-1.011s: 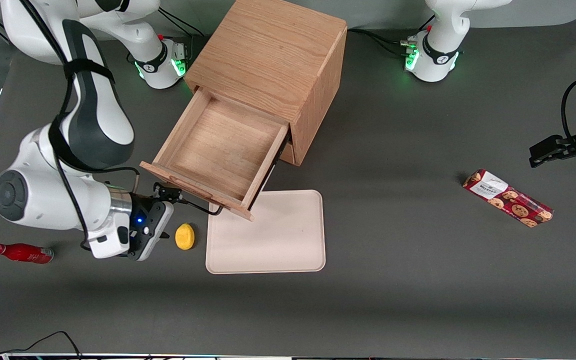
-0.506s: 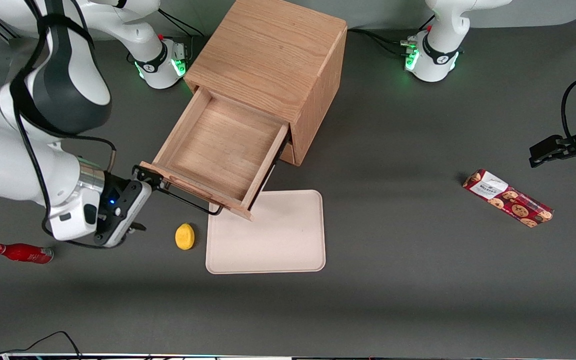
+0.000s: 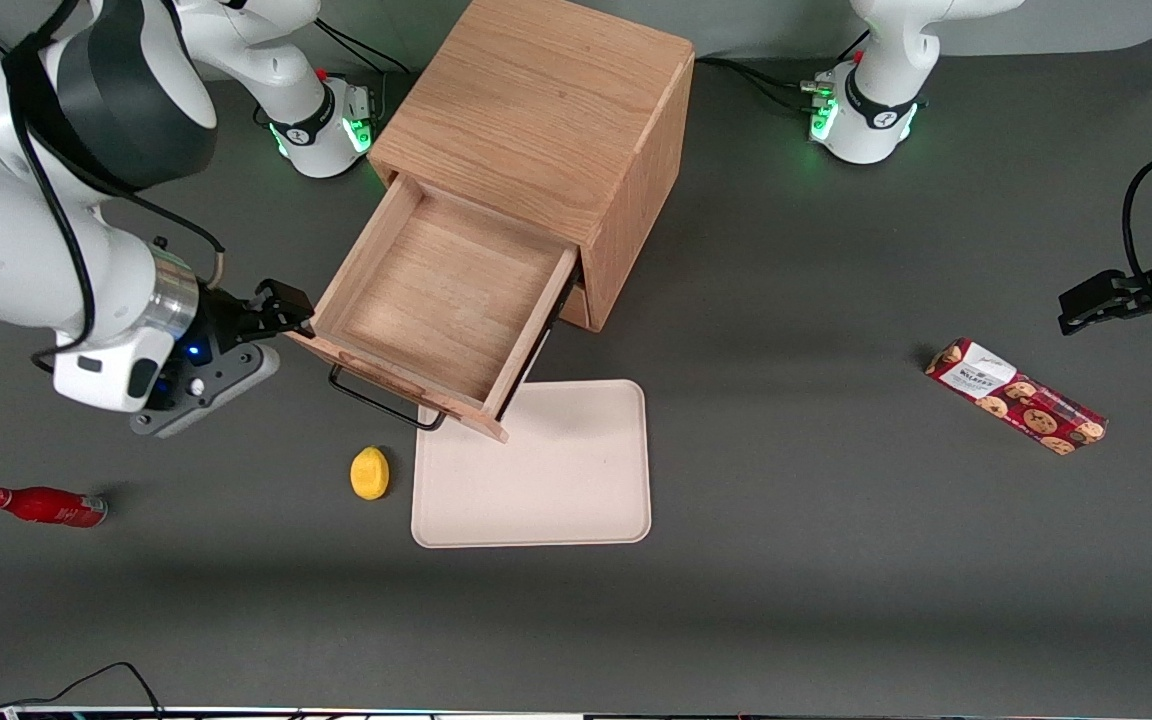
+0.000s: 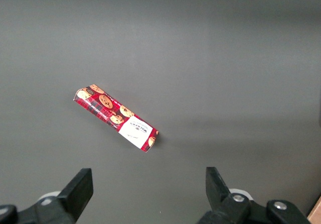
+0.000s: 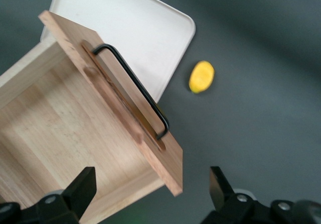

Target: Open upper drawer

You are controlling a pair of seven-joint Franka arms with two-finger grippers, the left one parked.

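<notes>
- Raised above the tabletop [image 3: 796, 600] toward the working arm's end, the end effector [image 3: 281, 308] hovers beside the corner of the upper drawer [image 3: 436, 300] with its fingers [image 5: 80, 191] spread apart, gripping nothing.
- Upper drawer stands pulled out of the oak cabinet [image 3: 546, 120], tray body bare; its black handle [image 3: 381, 400] runs along the front edge, free of contact.
- Drawer's front corner overhangs the edge of a cream tray [image 3: 536, 470].
- Lemon [image 3: 369, 472] lies just beside the tray, nearer the front camera than the handle.
- Red bottle [image 3: 41, 505] lies near the working arm's end.
- Cookie packet [image 3: 1016, 397] lies toward the parked arm's end, open tabletop around it.
</notes>
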